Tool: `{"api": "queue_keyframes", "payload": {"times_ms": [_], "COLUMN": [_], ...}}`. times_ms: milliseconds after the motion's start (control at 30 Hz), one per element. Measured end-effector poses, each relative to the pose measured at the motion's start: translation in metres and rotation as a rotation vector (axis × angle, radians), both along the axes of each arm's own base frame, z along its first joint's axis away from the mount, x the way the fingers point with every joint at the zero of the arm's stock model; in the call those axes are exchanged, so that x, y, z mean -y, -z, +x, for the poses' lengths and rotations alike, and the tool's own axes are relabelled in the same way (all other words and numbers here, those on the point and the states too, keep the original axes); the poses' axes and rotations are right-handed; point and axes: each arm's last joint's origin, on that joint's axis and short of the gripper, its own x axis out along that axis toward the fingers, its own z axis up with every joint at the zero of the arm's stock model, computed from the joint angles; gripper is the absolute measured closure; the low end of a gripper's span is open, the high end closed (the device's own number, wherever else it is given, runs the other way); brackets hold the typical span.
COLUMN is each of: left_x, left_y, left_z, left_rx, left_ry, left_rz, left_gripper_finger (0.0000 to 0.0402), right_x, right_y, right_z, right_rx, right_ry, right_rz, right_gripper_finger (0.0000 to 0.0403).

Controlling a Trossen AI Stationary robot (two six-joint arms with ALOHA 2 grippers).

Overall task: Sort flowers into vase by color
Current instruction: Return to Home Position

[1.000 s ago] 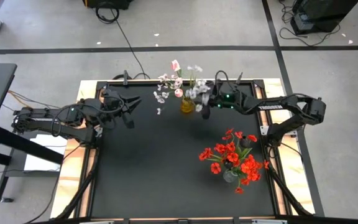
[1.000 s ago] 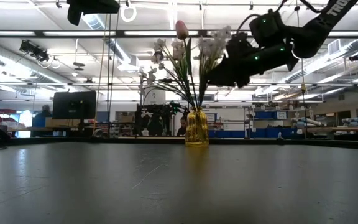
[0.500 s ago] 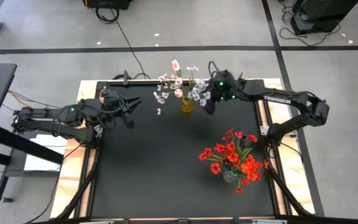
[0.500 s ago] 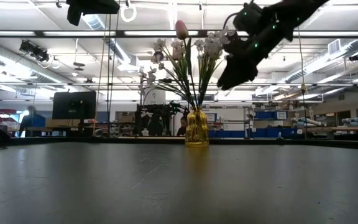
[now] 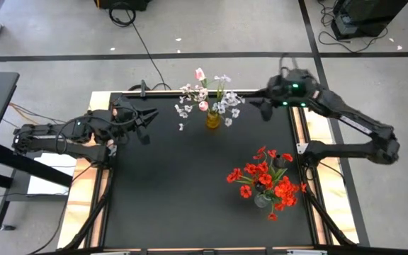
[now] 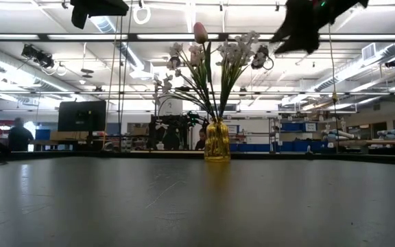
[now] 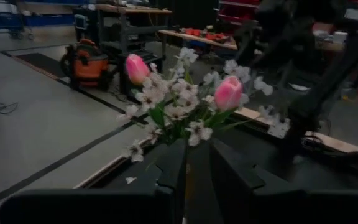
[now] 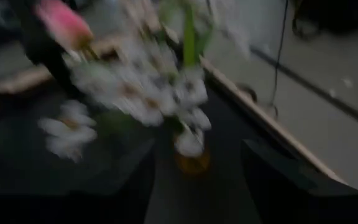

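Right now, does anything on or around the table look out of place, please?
Nothing on the table looks tipped or spilled. The yellow vase stands upright with its pink and white flowers; the red flowers stand apart. Only a few white specks lie on the floor beyond, possibly shed petals.

Left arm [image 5: 55, 132]: dark slim links, thin looping cables, frame's left.
Right arm [image 5: 349, 119]: dark links, green wrist light, upper right.
Left gripper [image 7: 197, 145]: two blocky dark fingers.
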Motion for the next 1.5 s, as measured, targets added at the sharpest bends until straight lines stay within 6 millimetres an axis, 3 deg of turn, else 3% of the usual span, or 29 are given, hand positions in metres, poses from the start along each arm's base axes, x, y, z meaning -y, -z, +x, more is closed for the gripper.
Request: {"api": "queue_keyframes", "payload": {"times_ms": [233, 400, 533, 733, 933, 1067, 1333, 1500], "left_x": [-0.006, -0.008, -0.008, -0.005, -0.002, 0.001, 0.006, 0.006], "left_y": [-0.007, -0.022, -0.029, -0.018, 0.012, 0.032, 0.062, 0.070], "left_z": [0.000, -0.003, -0.007, -0.032, -0.049, -0.058, -0.066, -0.072], "left_rx": [0.049, 0.068, 0.087, -0.013, -0.027, 0.002, 0.042, 0.073], "left_ry": [0.013, 0.094, 0.126, 0.132, 0.161, 0.197, 0.250, 0.248], "left_rz": [0.025, 0.079, 0.094, 0.038, -0.004, -0.029, -0.028, -0.038], "left_gripper_finger": [0.0354, 0.0393, 0.0396, 0.0396, 0.0396, 0.0397, 0.0400, 0.0401], "right_x": [-0.028, -0.042, -0.051, -0.068, -0.087, -0.093, -0.092, -0.092], "right_y": [-0.041, -0.053, -0.057, -0.061, -0.043, -0.021, 0.030, 0.065], "right_z": [-0.026, -0.038, -0.044, -0.064, -0.097, -0.106, -0.083, -0.068], "right_rx": [0.292, 0.387, 0.423, 0.468, 0.512, 0.559, 0.664, 0.689], "right_ry": [-0.027, -0.097, -0.165, -0.177, -0.144, -0.118, -0.188, -0.182], "right_rz": [-0.099, -0.141, -0.139, -0.092, -0.131, -0.088, -0.147, -0.104], "right_gripper_finger": [0.0223, 0.0310, 0.0388, 0.0396, 0.0399, 0.0400, 0.0401, 0.0402]}}
